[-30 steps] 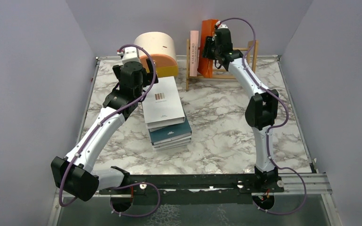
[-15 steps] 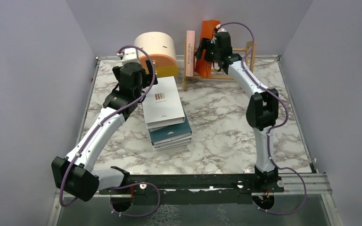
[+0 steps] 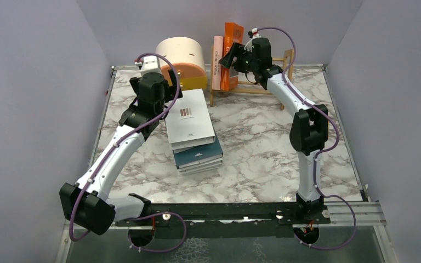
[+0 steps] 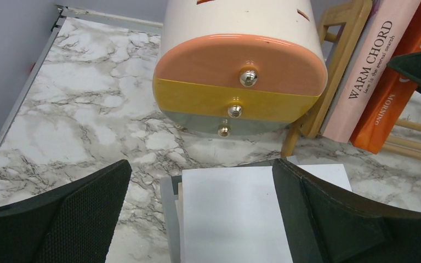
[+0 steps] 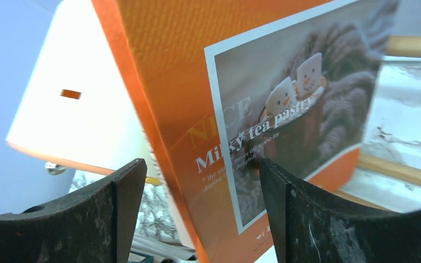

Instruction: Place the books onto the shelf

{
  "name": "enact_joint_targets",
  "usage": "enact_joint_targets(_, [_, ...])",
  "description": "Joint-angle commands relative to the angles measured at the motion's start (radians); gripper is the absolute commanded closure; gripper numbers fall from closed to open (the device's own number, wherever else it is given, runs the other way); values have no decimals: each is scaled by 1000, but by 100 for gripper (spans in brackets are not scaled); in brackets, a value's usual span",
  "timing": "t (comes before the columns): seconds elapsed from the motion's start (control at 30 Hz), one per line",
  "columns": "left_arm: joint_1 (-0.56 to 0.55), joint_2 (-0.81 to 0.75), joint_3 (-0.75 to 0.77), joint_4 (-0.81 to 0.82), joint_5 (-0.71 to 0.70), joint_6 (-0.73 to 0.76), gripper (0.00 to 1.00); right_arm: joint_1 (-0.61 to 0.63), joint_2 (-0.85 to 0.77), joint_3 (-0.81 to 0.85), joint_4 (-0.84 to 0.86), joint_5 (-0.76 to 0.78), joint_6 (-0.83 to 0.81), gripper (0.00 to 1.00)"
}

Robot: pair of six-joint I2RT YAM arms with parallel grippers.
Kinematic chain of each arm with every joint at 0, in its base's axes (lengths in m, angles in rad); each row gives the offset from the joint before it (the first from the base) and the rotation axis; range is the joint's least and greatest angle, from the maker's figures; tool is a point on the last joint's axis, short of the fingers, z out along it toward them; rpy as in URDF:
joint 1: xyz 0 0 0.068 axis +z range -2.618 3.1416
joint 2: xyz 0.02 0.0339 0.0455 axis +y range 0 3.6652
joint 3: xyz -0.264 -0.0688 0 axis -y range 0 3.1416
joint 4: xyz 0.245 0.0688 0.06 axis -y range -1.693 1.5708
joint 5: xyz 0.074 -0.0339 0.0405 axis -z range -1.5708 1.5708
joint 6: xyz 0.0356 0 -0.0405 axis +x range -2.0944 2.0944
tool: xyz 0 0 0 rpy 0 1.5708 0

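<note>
Now at the table's 12 o'clock edge, your right claw is at the shelf with its jaws parted and clamping nothing. The orange book faces it cover-on, standing upright beside the pink book at the rack's 9 o'clock end. Toward 3 o'clock the slats show bare.

The remaining books lie flat in a stack near mid-table, at about 7 o'clock from the shelf. The stack's long axis runs roughly 12 to 6. Your left claw hovers over the stack's 12 o'clock end, spread to its widest and holding nothing. The white top book lies directly beneath it, short edge across the gap between the fingers.

That arm is plainly the nearer, so the next pick looks yours to make there. It would mean a grip at that short edge, then a swing toward 1 o'clock, minding the round drawer box just beyond the stack.
</note>
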Motion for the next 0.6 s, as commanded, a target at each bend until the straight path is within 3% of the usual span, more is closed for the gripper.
enact_joint_targets(0.0, [7, -33, -10, 22, 21, -4, 1, 11, -44, -9, 93, -96, 38, 26])
enact_joint_targets(0.3, [11, -50, -21, 19, 11, -3, 1, 11, -21, -30, 139, -137, 69, 26])
enact_joint_targets(0.57, [12, -53, -21, 18, 17, -4, 1, 11, -108, -118, 173, -89, 45, 26])
